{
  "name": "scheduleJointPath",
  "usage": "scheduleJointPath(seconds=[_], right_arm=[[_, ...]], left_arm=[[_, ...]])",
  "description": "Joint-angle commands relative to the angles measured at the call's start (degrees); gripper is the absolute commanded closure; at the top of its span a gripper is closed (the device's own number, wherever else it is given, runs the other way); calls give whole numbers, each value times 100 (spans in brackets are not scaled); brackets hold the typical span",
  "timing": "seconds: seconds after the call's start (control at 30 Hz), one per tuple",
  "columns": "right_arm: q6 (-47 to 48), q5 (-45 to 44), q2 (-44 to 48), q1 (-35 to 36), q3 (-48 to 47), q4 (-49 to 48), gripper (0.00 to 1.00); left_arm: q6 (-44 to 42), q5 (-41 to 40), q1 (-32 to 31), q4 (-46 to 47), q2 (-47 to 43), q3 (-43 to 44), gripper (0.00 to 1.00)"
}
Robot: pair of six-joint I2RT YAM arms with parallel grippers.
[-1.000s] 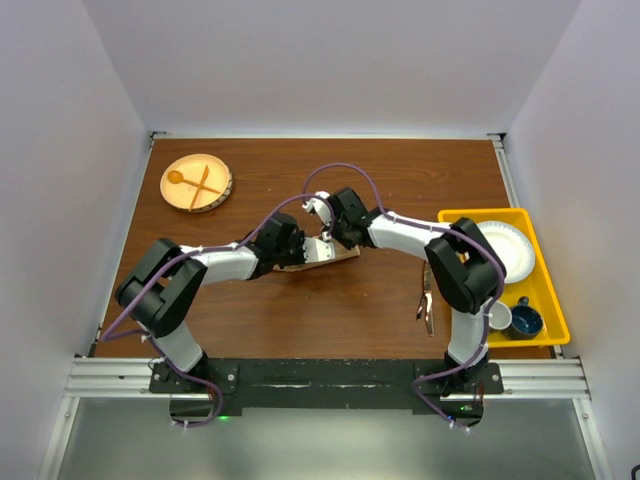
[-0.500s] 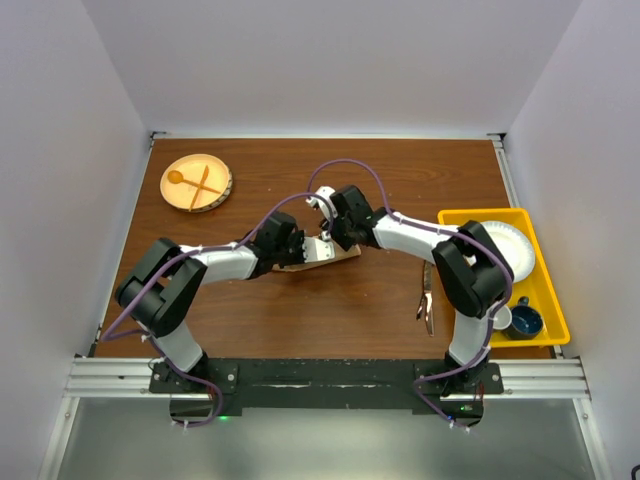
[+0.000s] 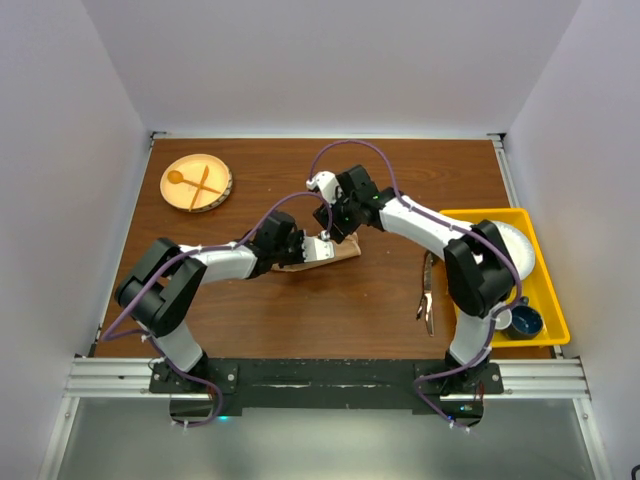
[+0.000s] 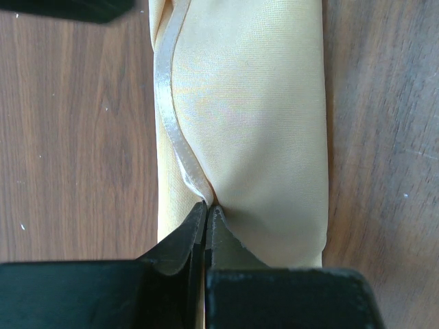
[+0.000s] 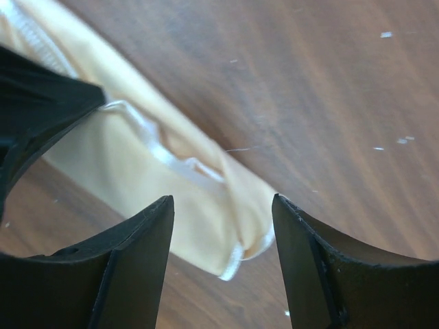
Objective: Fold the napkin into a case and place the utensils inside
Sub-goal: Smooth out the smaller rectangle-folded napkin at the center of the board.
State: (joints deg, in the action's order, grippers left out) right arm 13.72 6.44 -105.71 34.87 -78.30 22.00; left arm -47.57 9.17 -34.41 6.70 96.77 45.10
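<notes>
Pinching the napkin's (image 4: 260, 137) raised hem, the left hand (image 4: 211, 210) is clamped shut on the cloth. The right hand (image 5: 223, 203) is held spread, grasping nothing, over the napkin's far end. The folded strip is laid midway on the bench (image 3: 400, 180).

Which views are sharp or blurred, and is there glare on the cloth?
Top external: evenly lit, sharp, no glare. Left wrist: the napkin is in focus with mild sheen; the left gripper is a dark silhouette. Right wrist: the right gripper is dark and sharp.
</notes>
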Motion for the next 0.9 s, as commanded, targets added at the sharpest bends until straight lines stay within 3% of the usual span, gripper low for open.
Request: scheduleJointPath(seconds=[0.0, 0.27, 0.47, 0.77, 0.8, 0.87], right_arm=[[157, 481, -291, 46, -264, 173, 37], [535, -10, -766, 90, -195, -134, 40], [588, -748, -609, 116, 271, -626, 65], [588, -1346, -407, 178, 518, -1075, 85], [641, -1416, -372, 186, 526, -1110, 86], [694, -1287, -249, 178, 544, -1172, 79]], left_arm=[[37, 164, 66, -327, 79, -133, 100], [-15, 164, 66, -301, 105, -124, 100], [-50, 164, 93, -301, 61, -221, 100], [-68, 147, 102, -301, 87, -230, 100], [-68, 147, 110, -301, 87, -230, 100], [-51, 155, 110, -301, 105, -230, 100]])
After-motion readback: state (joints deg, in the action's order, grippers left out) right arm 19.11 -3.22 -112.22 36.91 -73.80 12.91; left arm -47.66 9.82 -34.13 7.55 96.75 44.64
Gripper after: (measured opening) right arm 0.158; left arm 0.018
